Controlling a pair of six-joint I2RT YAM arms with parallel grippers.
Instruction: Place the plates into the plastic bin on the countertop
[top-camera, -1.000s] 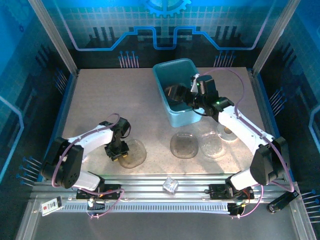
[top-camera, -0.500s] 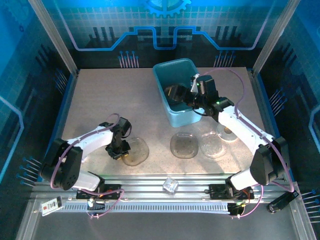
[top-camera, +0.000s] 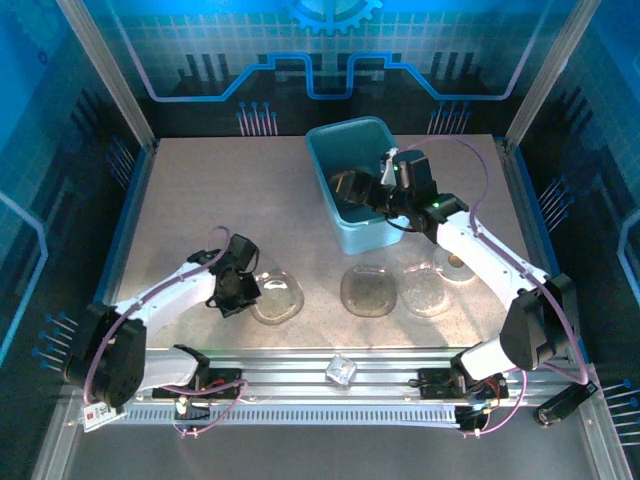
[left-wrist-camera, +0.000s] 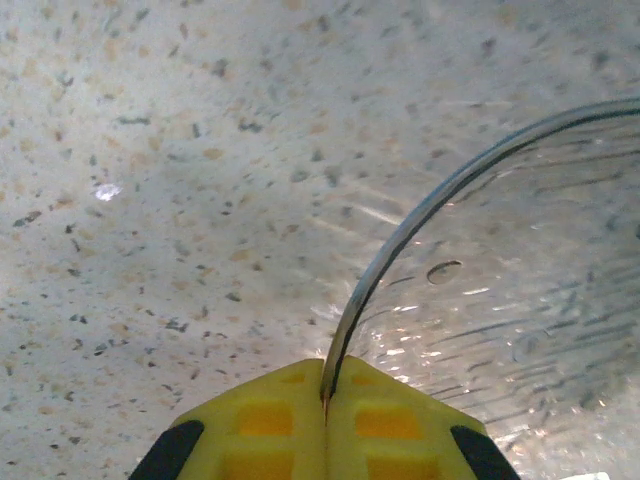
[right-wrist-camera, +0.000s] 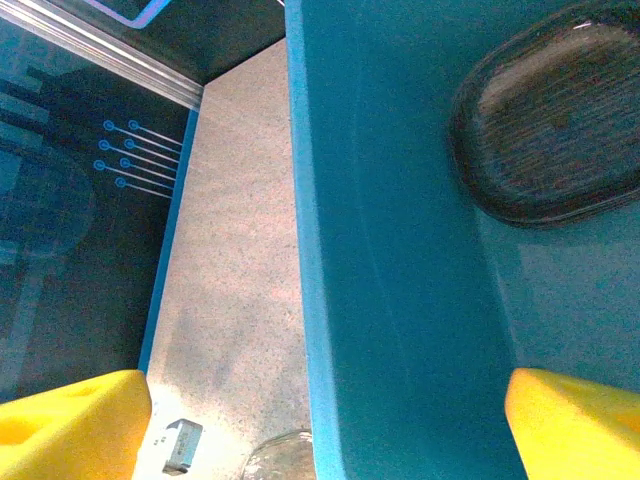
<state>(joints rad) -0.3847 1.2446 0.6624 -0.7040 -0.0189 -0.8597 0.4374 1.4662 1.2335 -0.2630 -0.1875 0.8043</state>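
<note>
Bench (top-camera: 200, 200): beige, speckled, flat, carrying all the loose items.

Bin (top-camera: 366, 238): teal tub with a rolled rim, standing toward the far side of the bench. It serves as the landmark for everything below.

Right arm: comes in over the bin from the bin's right. The right tool (top-camera: 357, 190) hangs above the bin's interior. In the wrist view its yellow fingers (right-wrist-camera: 70, 420) stand wide apart. Both are over the bin's interior, inside its rim. A bin wall shows beyond them, with no contact that I can make out.

Left arm: stretched out to the left of the bin, on its near side. The left tool (top-camera: 243, 291) has its pads (left-wrist-camera: 270, 430) pressed together on the thin rim of a smoky plate (top-camera: 279, 298). This plate is left of the bin and nearer the arm bases. I cannot tell whether it has cleared the bench.

Dark plate (right-wrist-camera: 555, 120): inside the bin, low down. Flat or leaning, cannot tell.

Brown plate (top-camera: 368, 293): flat on the bench just on the near side of the bin, apart from its wall.

Clear plate (top-camera: 427, 290): beside the brown plate, off the bin's near-right corner.

Pale plate (top-camera: 458, 266): near-right of the bin, partly hidden under the right forearm.

Cube (top-camera: 341, 370): small, clear, faceted, on the metal rail (top-camera: 300, 385), well to the near side of the bin.
</note>
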